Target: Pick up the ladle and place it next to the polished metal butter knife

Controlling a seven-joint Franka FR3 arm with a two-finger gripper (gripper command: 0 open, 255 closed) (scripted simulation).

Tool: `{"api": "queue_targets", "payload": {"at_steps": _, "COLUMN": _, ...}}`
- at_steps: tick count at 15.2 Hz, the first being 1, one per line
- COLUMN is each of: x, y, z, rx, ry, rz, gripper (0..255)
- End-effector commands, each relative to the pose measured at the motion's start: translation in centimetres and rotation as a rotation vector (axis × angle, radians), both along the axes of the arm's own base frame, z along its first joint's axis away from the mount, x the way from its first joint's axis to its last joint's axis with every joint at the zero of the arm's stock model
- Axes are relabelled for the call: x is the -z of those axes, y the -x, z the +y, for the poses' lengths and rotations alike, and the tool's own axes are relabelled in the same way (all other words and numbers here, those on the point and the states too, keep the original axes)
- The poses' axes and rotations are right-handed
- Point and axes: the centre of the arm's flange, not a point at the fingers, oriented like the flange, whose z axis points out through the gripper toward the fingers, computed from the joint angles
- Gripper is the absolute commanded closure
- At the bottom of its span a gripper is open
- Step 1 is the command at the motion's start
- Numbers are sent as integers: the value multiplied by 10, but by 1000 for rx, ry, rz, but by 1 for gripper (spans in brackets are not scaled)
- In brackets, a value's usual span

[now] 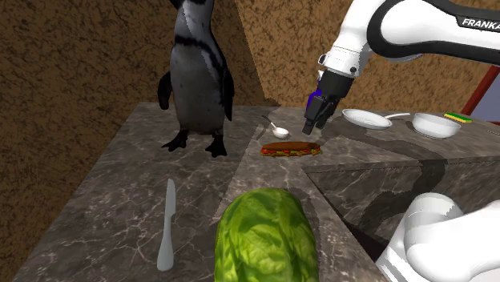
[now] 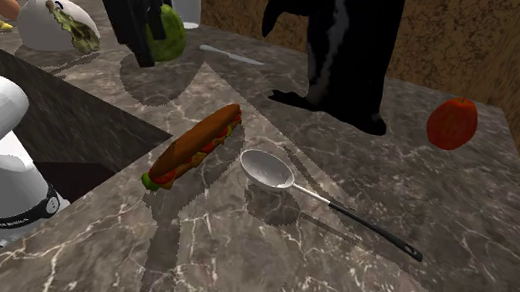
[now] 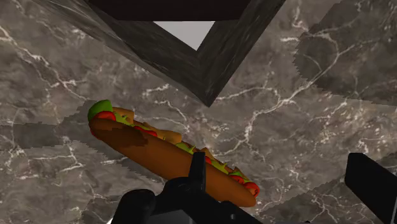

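Gripper [image 1: 314,124] is released, fingers apart with nothing between them, hovering above the dark marble surface [image 1: 120,200] over one end of the sub sandwich [image 1: 290,148]. Ladle [image 2: 267,169] lies flat on the surface just beside the sandwich without touching it, between the sandwich and the penguin figure [image 1: 196,72], with its dark handle pointing away from the sandwich. Butter knife [image 1: 167,224] lies well apart from it, at the shoulder view's lower left, beside the green lettuce head [image 1: 264,240].
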Motion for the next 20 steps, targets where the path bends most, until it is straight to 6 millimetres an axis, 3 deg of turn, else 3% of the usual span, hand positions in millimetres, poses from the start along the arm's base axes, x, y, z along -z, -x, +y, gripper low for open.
{"api": "queue_targets", "payload": {"at_steps": 1, "x": 0, "y": 0, "z": 0, "rx": 0, "ry": 0, "rz": 0, "gripper": 0}}
{"api": "queue_targets", "payload": {"at_steps": 10, "x": 24, "y": -108, "z": -50, "rx": 207, "ry": -19, "rz": 48, "gripper": 0}}
{"api": "queue_targets", "payload": {"at_steps": 20, "x": 59, "y": -212, "z": -131, "rx": 438, "ry": -39, "rz": 101, "gripper": 0}}
